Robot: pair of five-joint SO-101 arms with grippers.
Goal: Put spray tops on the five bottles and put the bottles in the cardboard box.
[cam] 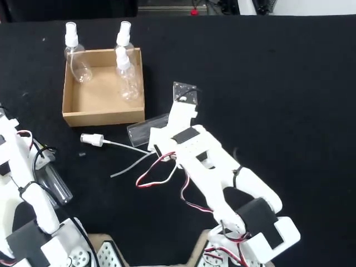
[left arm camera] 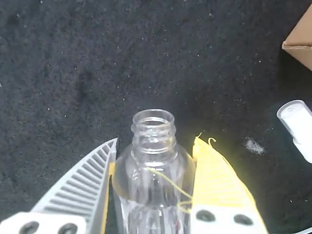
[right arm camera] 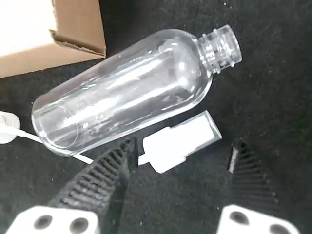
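My left gripper [left arm camera: 156, 141] is shut on a clear bottle [left arm camera: 153, 165] with a bare, open neck. In the high view this bottle [cam: 55, 183] is at the table's left edge. My right gripper [right arm camera: 184, 146] is open and straddles a white spray top [right arm camera: 180, 141] lying on the cloth. Just beyond the top lies a second uncapped bottle [right arm camera: 126, 92], on its side beside the cardboard box [right arm camera: 53, 34]. Another spray top [cam: 92, 139] with its long tube lies in front of the box [cam: 103, 117]. Three capped bottles [cam: 127, 75] stand in or at the box.
Black cloth covers the table [cam: 278, 83], with open room to the right and far side. Red and white cables [cam: 158, 172] trail from the right arm across the middle. One capped bottle [cam: 123, 36] is at the box's far rim; whether inside or behind, I cannot tell.
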